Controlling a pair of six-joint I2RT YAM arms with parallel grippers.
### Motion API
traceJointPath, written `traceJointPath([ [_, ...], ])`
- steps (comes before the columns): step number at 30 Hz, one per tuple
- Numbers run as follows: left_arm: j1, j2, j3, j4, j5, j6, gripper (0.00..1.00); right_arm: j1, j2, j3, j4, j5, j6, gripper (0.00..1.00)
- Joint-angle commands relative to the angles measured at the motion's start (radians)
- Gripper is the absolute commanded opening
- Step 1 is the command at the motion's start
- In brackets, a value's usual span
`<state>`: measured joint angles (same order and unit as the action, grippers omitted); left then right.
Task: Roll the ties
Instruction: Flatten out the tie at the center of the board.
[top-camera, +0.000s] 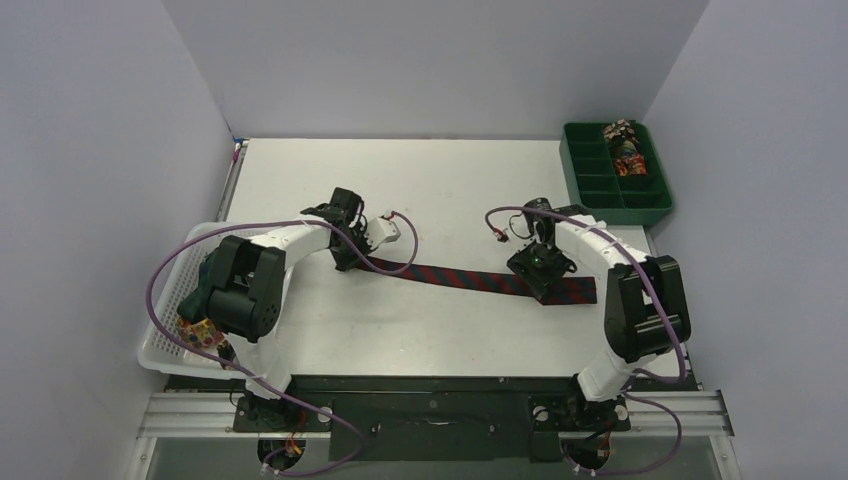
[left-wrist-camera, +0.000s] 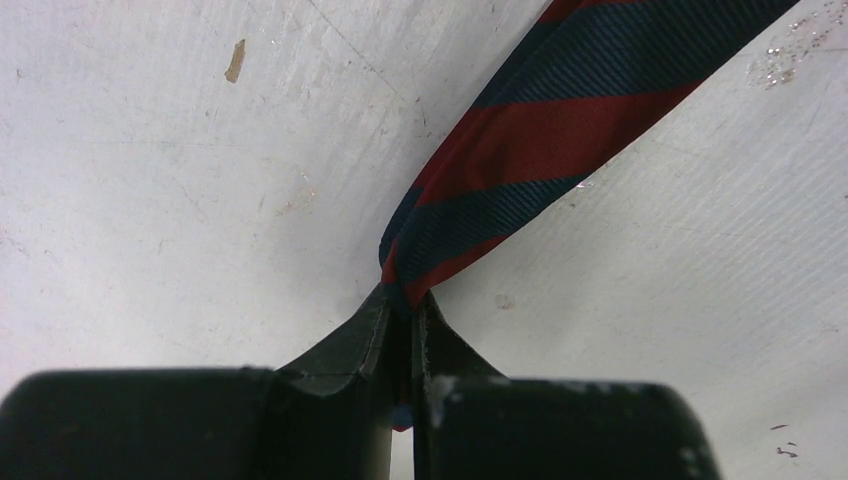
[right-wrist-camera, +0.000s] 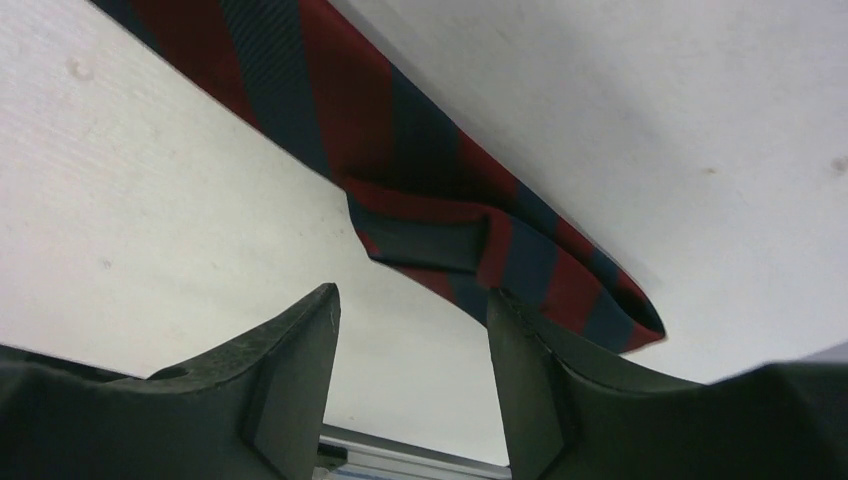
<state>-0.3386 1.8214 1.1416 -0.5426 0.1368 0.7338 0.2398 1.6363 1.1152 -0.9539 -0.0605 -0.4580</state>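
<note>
Found the striped tie (top-camera: 470, 280), navy with red diagonals, laid flat across the bench (top-camera: 440, 180), running from left of centre toward the right side. Saw the left gripper (left-wrist-camera: 405, 300) pinched tight on its narrow end, with the cloth bunched right at the fingertips. From above, lost that end under the wrist. Saw the right gripper (right-wrist-camera: 410, 310) spread wide just short of the broad end, with nothing clamped between its fingers (right-wrist-camera: 300, 340). Could not tell whether the right-hand finger touched the cloth. Made out the broad end folded over on itself, its tip turned back left along the tie; from above, much of it showed to the right of the gripper. Noted a green tray (top-camera: 580, 190) at the far right corner, with rolled ties (top-camera: 625, 150) in its far right compartments, patterns too small to read. Noted a white basket (top-camera: 165, 340) at the near left, mostly hidden by the left arm, with a scrap of multicoloured tie (top-camera: 198, 333) showing under the elbow.
</note>
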Motion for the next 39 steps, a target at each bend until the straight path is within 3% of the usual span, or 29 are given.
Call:
traceJointPath([
  [1, -0.002, 0.023, -0.025, -0.067, 0.006, -0.026, 0.00, 0.036, 0.059, -0.049, 0.124, 0.043, 0.093, 0.52],
  [5, 0.004, 0.022, -0.040, -0.055, -0.013, -0.026, 0.00, 0.041, 0.106, -0.101, 0.206, 0.196, 0.093, 0.43],
  [10, 0.040, 0.022, -0.051, -0.064, -0.003, -0.013, 0.00, -0.048, 0.057, -0.122, 0.186, 0.258, 0.058, 0.08],
  [15, 0.059, 0.010, -0.072, -0.071, -0.010, 0.019, 0.00, -0.233, -0.032, -0.040, 0.063, 0.239, -0.044, 0.02],
  [18, 0.066, 0.001, -0.077, -0.082, -0.006, 0.041, 0.00, -0.354, -0.030, 0.016, 0.003, 0.217, -0.125, 0.12],
  [19, 0.067, 0.000, -0.079, -0.086, -0.006, 0.045, 0.00, -0.409, -0.016, 0.051, -0.024, 0.215, -0.136, 0.24],
  [20, 0.070, -0.005, -0.079, -0.087, -0.006, 0.052, 0.00, -0.433, -0.008, 0.069, -0.036, 0.213, -0.155, 0.29],
  [24, 0.076, -0.026, -0.043, -0.143, 0.034, 0.078, 0.00, -0.532, 0.031, 0.195, -0.119, 0.168, -0.223, 0.41],
  [25, 0.077, -0.031, -0.029, -0.183, 0.066, 0.085, 0.02, -0.544, 0.038, 0.236, -0.158, 0.145, -0.240, 0.49],
  [26, 0.078, -0.038, 0.001, -0.218, 0.082, 0.089, 0.15, -0.545, 0.043, 0.255, -0.178, 0.097, -0.276, 0.54],
  [27, 0.082, -0.042, 0.017, -0.246, 0.111, 0.101, 0.21, -0.537, 0.054, 0.288, -0.210, 0.083, -0.292, 0.60],
  [30, 0.090, -0.046, 0.080, -0.288, 0.146, 0.118, 0.49, -0.483, 0.087, 0.334, -0.257, 0.011, -0.359, 0.63],
  [32, 0.100, -0.031, 0.117, -0.305, 0.160, 0.118, 0.57, -0.434, 0.117, 0.350, -0.265, -0.006, -0.390, 0.63],
  [39, 0.126, 0.017, 0.162, -0.286, 0.166, 0.059, 0.60, -0.308, 0.209, 0.329, -0.223, -0.053, -0.463, 0.63],
])
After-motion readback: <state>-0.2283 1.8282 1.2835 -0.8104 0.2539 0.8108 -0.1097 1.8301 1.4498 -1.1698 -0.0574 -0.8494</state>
